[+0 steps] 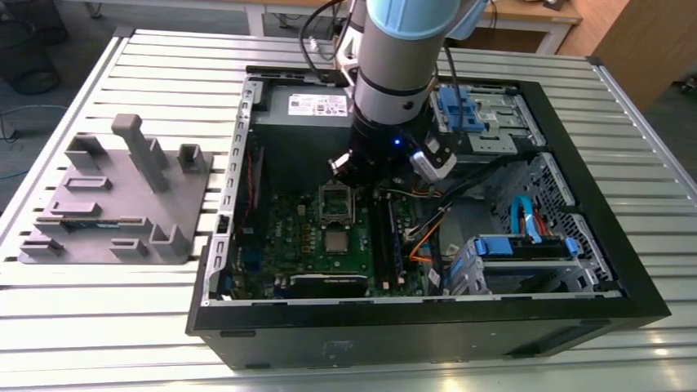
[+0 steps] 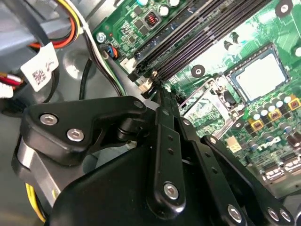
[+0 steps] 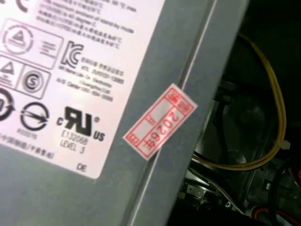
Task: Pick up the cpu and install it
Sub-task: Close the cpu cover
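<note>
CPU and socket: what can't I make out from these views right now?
- Exterior view: the cpu is too small to tell whether it lies loose or seated. The end effector doesn't cover the edge of the socket nearest it.
- Second wrist view: the end effector's black linkage hides part of the board.
- First wrist view: the grey labelled box blocks the board behind it.

My arm (image 1: 397,57) comes in from the far side in the exterior view and hangs close to vertical, pale blue section on top, silver wrist below it, black tool end lowest. Gripper (image 1: 365,167) points straight down. A small blue light glows on the wrist body. In the second wrist view I see the gripper (image 2: 160,89) linkage from behind: black bars and silver screws running forward, fingers (image 2: 165,101) drawn together into one narrow tip, nothing between them.
</note>
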